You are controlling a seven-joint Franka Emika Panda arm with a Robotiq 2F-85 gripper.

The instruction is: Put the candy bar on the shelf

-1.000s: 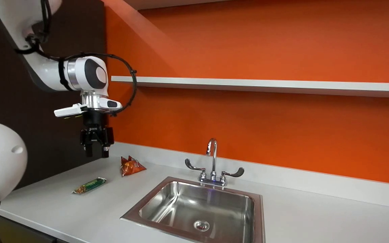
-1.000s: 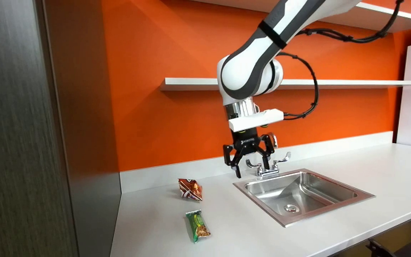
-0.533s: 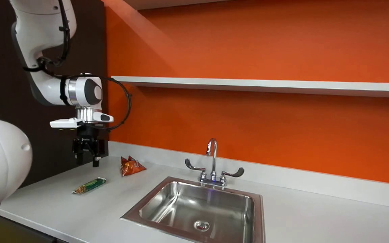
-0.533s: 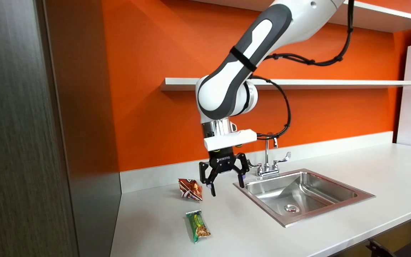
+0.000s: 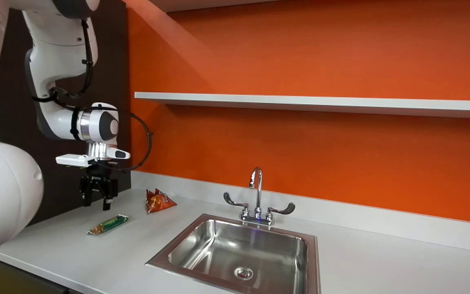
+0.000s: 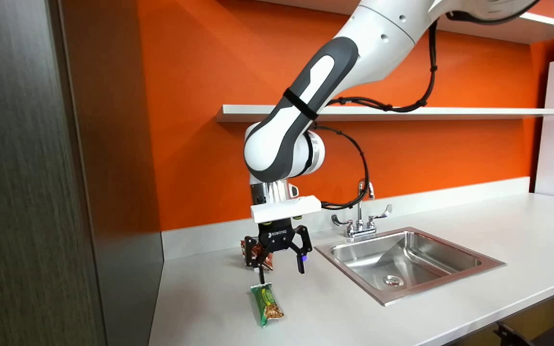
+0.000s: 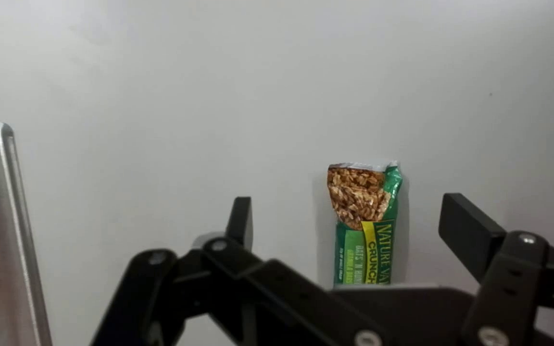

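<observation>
The candy bar, in a green wrapper with a granola picture, lies flat on the counter in both exterior views [image 5: 108, 224] [image 6: 266, 303]. It also shows in the wrist view [image 7: 363, 226], where its lower end is hidden behind the gripper's body. My gripper [image 5: 96, 204] is open and empty, pointing down above the counter. In the other outside picture the gripper [image 6: 281, 275] hangs above and behind the bar. In the wrist view the bar appears between the spread fingertips [image 7: 346, 216], touching neither. The white shelf [image 5: 300, 100] [image 6: 426, 111] runs along the orange wall, also seen behind the arm.
A red-orange snack bag [image 5: 158, 201] lies near the back wall, partly hidden behind the gripper in an exterior view [image 6: 268, 262]. A steel sink [image 5: 313, 261] with a faucet [image 5: 258, 196] is set into the counter. A dark cabinet panel [image 6: 113, 192] stands at the counter's end.
The gripper has moved down and towards the candy bar, away from the sink side, staying open. The candy bar and snack bag have not moved.
</observation>
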